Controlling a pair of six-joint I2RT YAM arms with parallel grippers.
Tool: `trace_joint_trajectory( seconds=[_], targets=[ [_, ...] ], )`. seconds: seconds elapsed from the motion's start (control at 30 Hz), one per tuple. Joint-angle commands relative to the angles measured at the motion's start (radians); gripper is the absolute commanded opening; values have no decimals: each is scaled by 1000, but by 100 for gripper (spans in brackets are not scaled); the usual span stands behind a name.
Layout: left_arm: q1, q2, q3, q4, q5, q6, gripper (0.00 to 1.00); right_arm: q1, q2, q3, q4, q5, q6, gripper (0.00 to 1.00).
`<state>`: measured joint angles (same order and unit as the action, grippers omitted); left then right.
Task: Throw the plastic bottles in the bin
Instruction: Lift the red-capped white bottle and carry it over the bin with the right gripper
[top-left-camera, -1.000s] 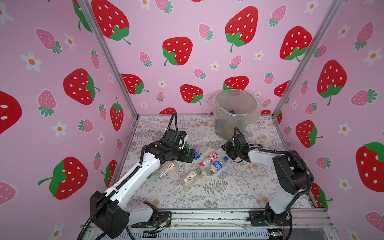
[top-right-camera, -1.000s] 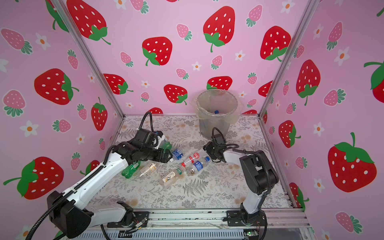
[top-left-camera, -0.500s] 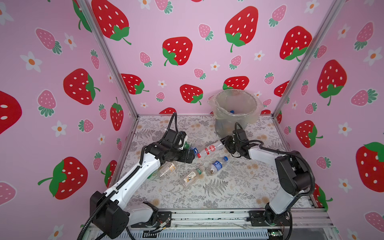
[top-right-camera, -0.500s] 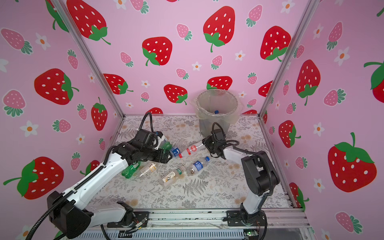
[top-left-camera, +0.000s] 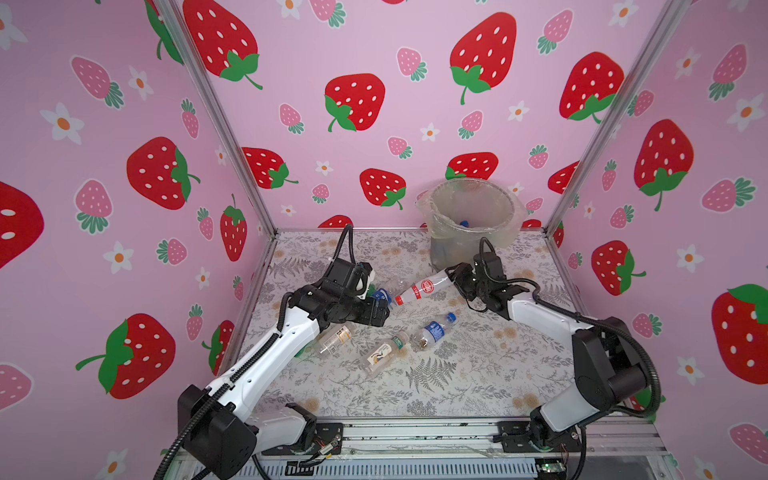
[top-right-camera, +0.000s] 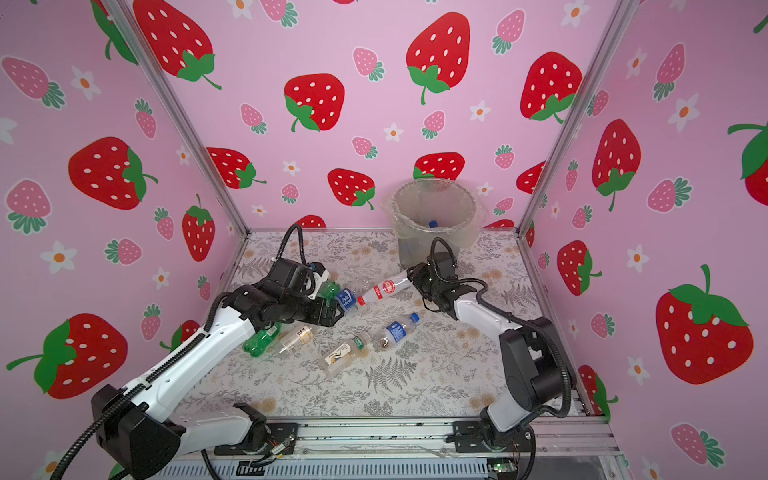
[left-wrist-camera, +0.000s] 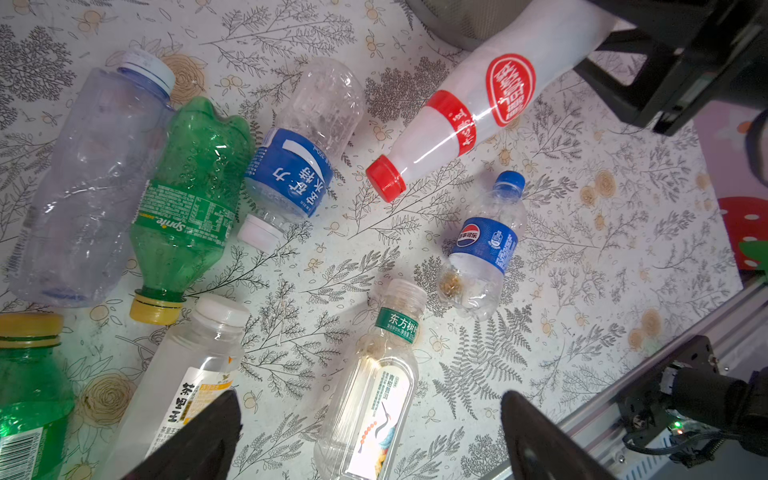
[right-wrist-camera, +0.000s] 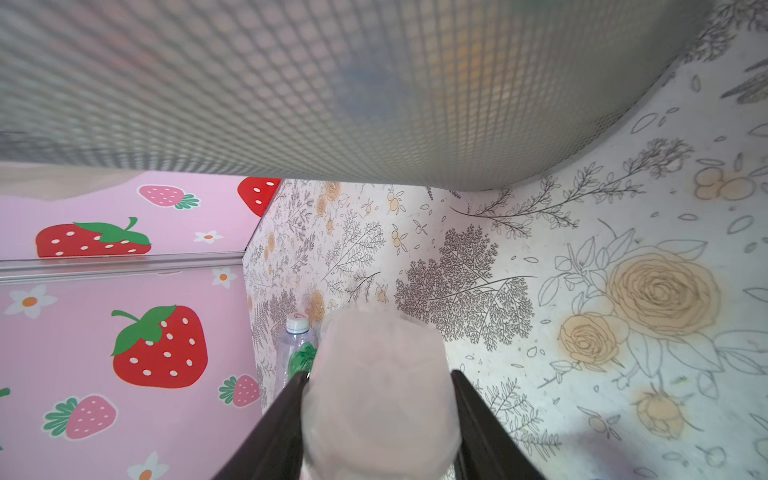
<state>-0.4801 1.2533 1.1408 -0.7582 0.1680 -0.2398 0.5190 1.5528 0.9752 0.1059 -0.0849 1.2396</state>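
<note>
Right pincer (top-left-camera: 454, 279) clamped on the base of the red-capped white bottle (top-left-camera: 420, 288), which tilts cap-down just beside the bin (top-left-camera: 453, 245). Left pincer (top-left-camera: 380, 313) is wide open over the Sprite bottle (left-wrist-camera: 187, 208), Pepsi bottle (top-left-camera: 434, 330) and others lying on the tabletop (top-left-camera: 457, 374).

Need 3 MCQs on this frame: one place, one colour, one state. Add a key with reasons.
1. Where does the bin stand on the table?
A. at the back, beyond the right claw
B. by the front rail
C. front left corner

2. Cap colour of the white bottle in the right claw?
A. blue
B. yellow
C. red

3. State of the left claw?
A. shut on a bottle
B. open, empty
C. shut, empty

Key:
1A, the bin stands at the far edge behind that claw.
2C, the red cap shows in both top views.
3B, its fingers stand wide apart, gripping nothing.
</note>
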Motion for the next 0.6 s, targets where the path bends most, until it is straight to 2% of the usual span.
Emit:
trace_joint_trajectory(
  seconds=[0.0, 0.4, 0.57],
  targets=[
    [5, -12, -3, 8, -1, -1, 99, 6, -79, -18, -56, 57, -38, 53],
    [6, -11, -3, 9, -10, -1, 99, 6, -293, -26, -187, 112, -163, 52],
    [8, -8, -3, 9, -17, -1, 99, 6, -335, 26, -283, 153, -204, 53]
  ],
)
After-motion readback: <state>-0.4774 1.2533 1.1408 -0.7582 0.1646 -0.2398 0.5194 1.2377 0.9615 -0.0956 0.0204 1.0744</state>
